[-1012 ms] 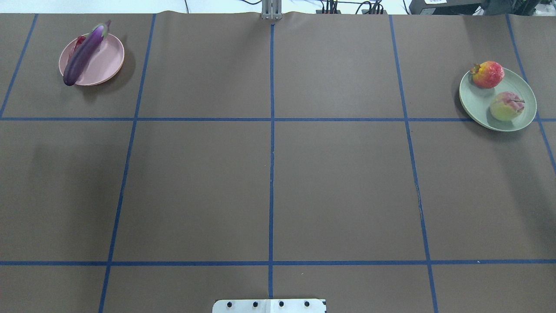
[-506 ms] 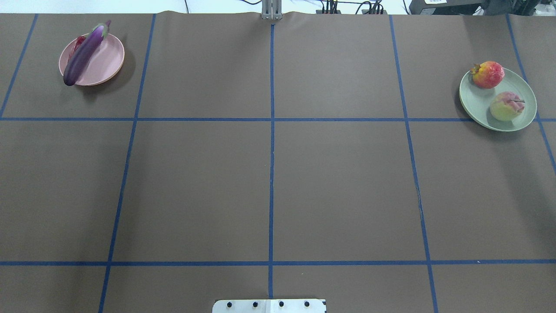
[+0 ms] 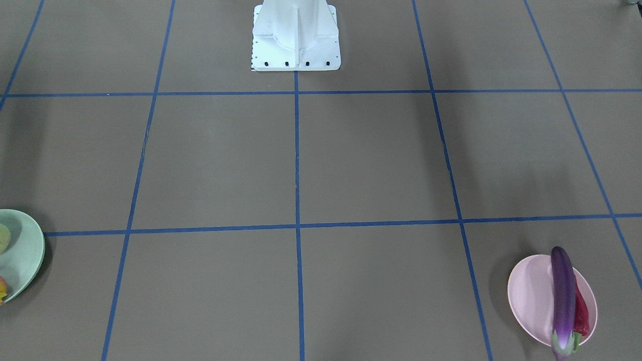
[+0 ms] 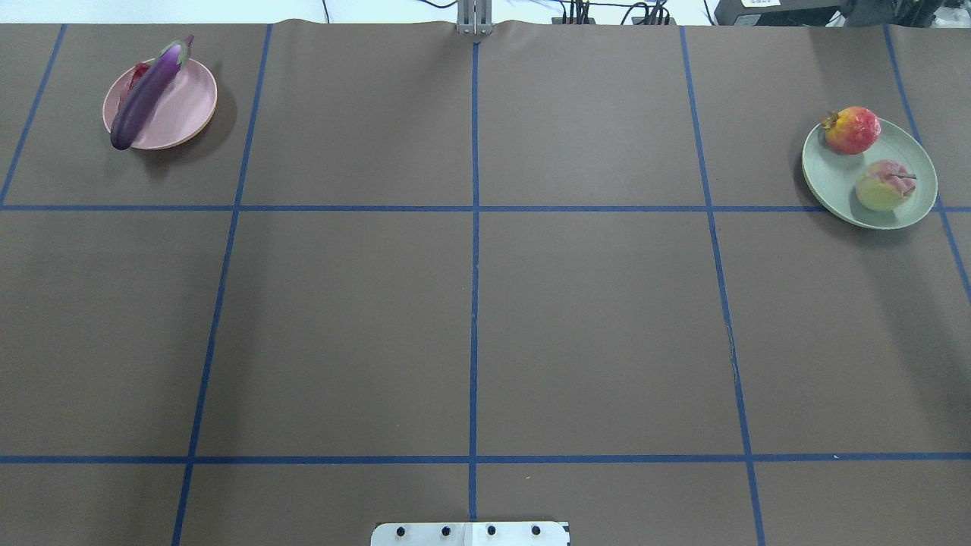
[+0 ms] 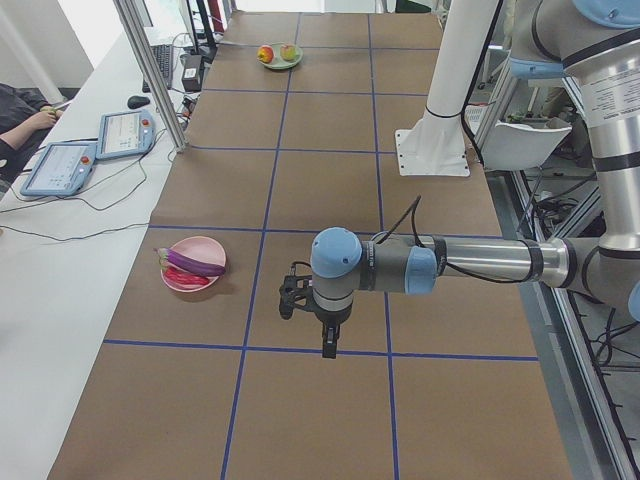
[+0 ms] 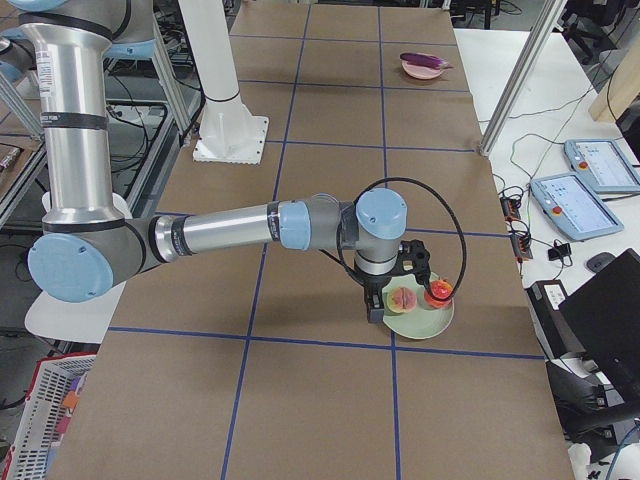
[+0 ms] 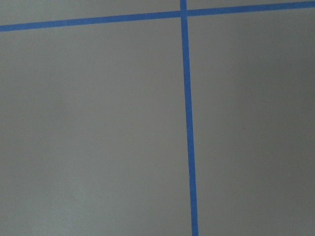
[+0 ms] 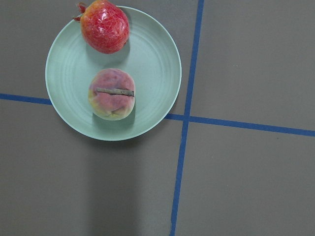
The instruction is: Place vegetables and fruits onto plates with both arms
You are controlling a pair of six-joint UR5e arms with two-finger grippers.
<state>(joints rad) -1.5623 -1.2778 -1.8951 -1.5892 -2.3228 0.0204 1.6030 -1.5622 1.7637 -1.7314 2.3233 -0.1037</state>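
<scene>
Peach (image 8: 111,94) on mint plate (image 8: 152,59), apparently well below right fingers (image 6: 373,305); spread or pressed, cannot tell.

The left arm (image 5: 470,262) and the right arm (image 6: 225,228) are each built of bright silver tubes joined by rounded grey housings with light blue end caps, with thin black rings where tube meets joint and a slack black cable (image 6: 455,235) looping out near the wrist. Each ends in black hardware, the left gripper (image 5: 308,322) and the right gripper (image 6: 398,290), too small to show finer detail. The base is a white pedestal (image 3: 296,30), a tapering column on a square plate edged with a row of four black screws (image 3: 286,63).
</scene>
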